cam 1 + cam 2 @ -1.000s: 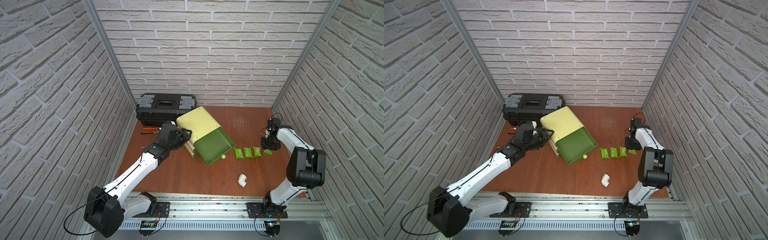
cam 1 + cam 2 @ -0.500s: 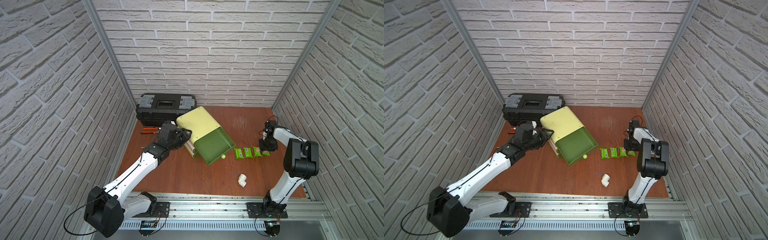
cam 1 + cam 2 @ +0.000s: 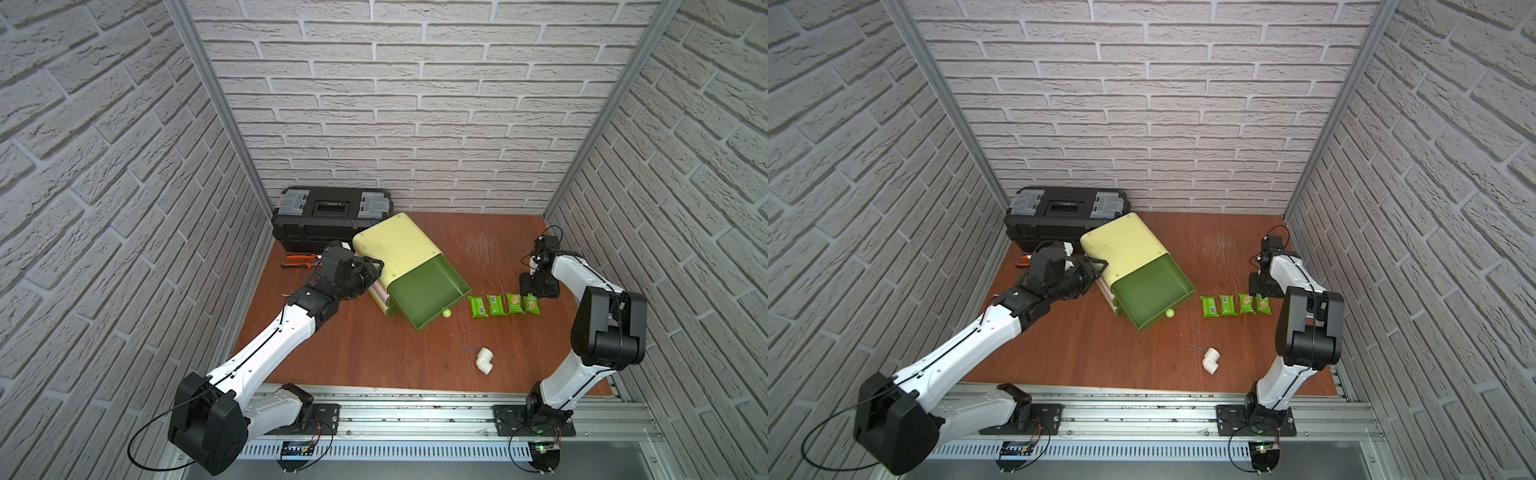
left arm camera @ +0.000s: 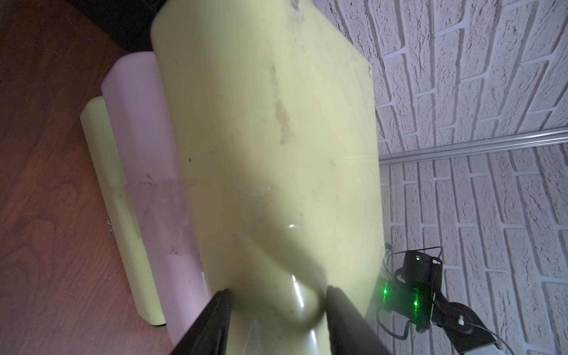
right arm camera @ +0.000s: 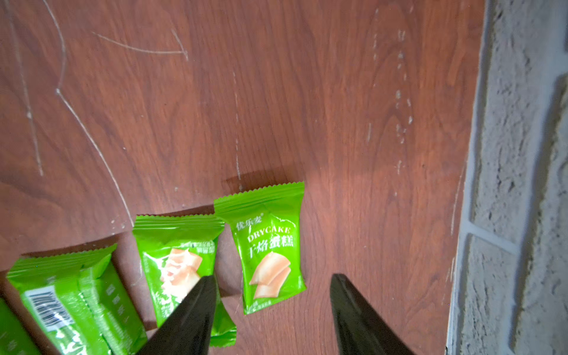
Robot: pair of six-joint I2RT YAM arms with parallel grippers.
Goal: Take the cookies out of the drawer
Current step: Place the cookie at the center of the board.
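Observation:
Several bright green cookies (image 3: 503, 304) (image 3: 1235, 304) lie in a row on the brown table, right of the green drawer (image 3: 424, 286) (image 3: 1152, 291). The drawer is pulled out of a tilted pale yellow cabinet (image 3: 395, 245), and no packet shows inside it. My right gripper (image 3: 538, 289) (image 5: 273, 276) hangs open just over the row's right end. The end packet (image 5: 270, 249) lies flat on the table between its fingers, touching neither. My left gripper (image 3: 372, 266) (image 4: 276, 292) is shut on the cabinet's rounded left edge.
A black toolbox (image 3: 332, 212) stands at the back left, with orange-handled pliers (image 3: 297, 262) in front of it. A white pipe elbow (image 3: 484, 360) lies near the front. The brick side wall (image 5: 522, 184) is close to the right gripper. Pink and yellow lower drawers (image 4: 138, 138) sit under the cabinet top.
My right gripper's jaws have spread apart over the packet at the row's right end, and the right arm's elbow has swung. The left arm and cabinet have stayed put.

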